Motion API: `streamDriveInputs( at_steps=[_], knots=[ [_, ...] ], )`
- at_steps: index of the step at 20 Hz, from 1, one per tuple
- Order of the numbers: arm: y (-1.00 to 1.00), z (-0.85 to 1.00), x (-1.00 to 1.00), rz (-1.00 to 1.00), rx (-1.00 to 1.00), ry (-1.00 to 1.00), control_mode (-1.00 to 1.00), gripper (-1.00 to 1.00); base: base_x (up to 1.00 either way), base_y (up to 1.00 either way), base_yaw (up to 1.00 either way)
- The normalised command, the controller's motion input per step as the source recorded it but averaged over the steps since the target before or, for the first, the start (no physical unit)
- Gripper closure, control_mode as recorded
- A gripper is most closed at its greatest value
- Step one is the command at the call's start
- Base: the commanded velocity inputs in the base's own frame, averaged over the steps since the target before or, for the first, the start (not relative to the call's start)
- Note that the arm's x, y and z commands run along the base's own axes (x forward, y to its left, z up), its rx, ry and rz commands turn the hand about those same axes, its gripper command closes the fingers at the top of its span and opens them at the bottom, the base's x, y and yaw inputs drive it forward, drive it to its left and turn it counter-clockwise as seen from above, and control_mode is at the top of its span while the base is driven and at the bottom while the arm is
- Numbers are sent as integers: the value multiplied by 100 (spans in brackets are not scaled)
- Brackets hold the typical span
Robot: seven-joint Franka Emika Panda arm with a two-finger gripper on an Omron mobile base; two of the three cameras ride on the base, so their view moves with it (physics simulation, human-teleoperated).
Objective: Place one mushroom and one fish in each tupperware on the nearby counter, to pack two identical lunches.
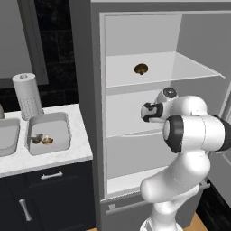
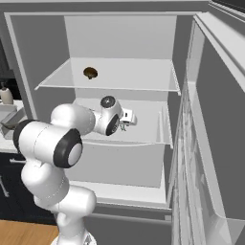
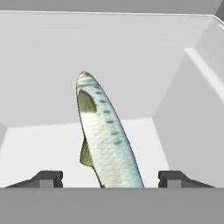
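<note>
1 mushroom (image 2: pixel 90 72) on the fridge's upper shelf (image 2: pixel 143 76).

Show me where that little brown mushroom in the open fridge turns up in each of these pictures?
Left base view: the mushroom sits on the fridge's top shelf, upper middle of the picture.
Right base view: the same mushroom lies on that shelf's left part, upper left.
Hand view: I cannot find it; a fish lies ahead of the end effector.
Shared landmark: the top shelf.
</note>
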Motion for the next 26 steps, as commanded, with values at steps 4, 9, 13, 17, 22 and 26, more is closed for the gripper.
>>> streamDriveInputs(
  at_steps=[4,9,13,17,22,26],
  knots=[
    [-19,-52,16,0,0,0,-100,100,0,0,0],
    [-3,-22,9,0,0,-5,-100,100,0,0,0],
    [-1,-11,-83,0,2,-8,-100,100,0,0,0],
    [0,32,-100,0,7,-34,-100,100,0,0,0],
    [1,100,-100,-1,1,-16,-100,100,0,0,0],
    [-8,100,-100,-5,0,0,-100,100,0,0,0]
  ],
)
